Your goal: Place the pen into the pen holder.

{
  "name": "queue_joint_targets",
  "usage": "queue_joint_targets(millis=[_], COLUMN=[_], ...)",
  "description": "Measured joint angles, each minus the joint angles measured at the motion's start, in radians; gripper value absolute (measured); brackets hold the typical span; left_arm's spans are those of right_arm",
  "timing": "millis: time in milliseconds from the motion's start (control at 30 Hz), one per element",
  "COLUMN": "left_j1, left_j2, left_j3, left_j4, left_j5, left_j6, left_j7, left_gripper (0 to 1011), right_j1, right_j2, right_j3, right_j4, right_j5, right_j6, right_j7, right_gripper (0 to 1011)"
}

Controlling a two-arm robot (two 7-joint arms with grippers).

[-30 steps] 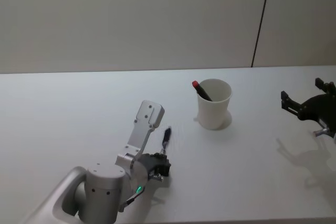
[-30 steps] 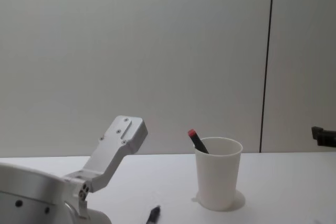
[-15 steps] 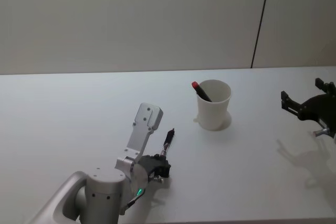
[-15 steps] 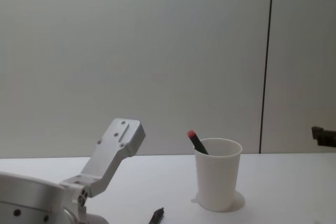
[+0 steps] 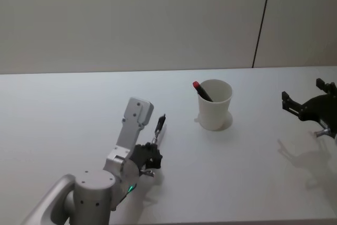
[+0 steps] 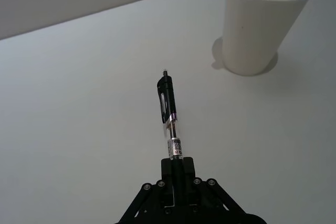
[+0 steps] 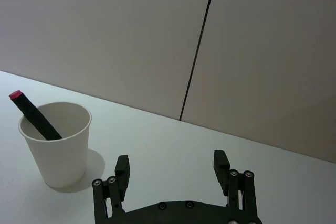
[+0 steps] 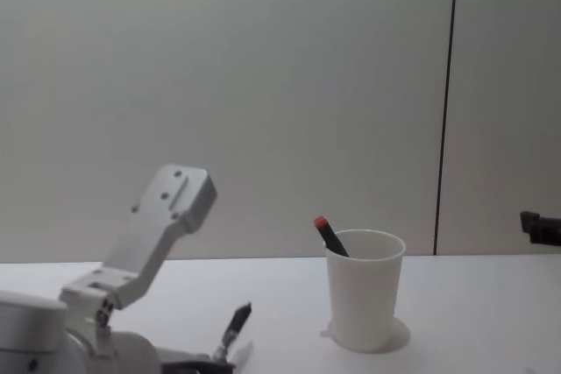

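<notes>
My left gripper (image 6: 176, 165) is shut on the lower end of a black and clear pen (image 6: 169, 109), which sticks out past the fingers toward the pen holder. In the head view the left gripper (image 5: 151, 154) carries the pen (image 5: 159, 126) above the table, left of the white paper-cup pen holder (image 5: 215, 105). The pen (image 8: 235, 325) tilts upward in the chest view, left of the pen holder (image 8: 364, 291). A dark marker with a red cap (image 5: 200, 90) leans inside the holder. My right gripper (image 7: 171, 169) stands open and empty at the table's right side (image 5: 308, 106).
The white table (image 5: 79, 104) spreads around the holder. A grey wall with a dark vertical seam (image 5: 261, 19) stands behind it. The left arm's silver link (image 8: 162, 221) rises at the lower left of the chest view.
The left gripper has risen and shifted left with the pen in it. The pen now tilts more upward. The right arm and the holder have not moved.
</notes>
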Motion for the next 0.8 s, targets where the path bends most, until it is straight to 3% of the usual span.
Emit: queue_joint_targets(millis=[500,800], left_j1=[0.059,0.087], left_j2=[0.060,0.096], left_j3=[-0.021,-0.034], left_j4=[-0.088,-0.125], left_j5=[0.044,0.066], left_j6=[-0.181,-0.312], left_j7=[-0.029,-0.100], left_gripper=[133,133], right_j1=[0.000,0.000], right_j2=[0.000,0.000], right_j3=[0.000,0.000], right_j4=[0.000,0.000], right_j5=[0.000,0.000], right_j6=[0.000,0.000], right_j7=[0.000,0.000], right_gripper=[1002,1002])
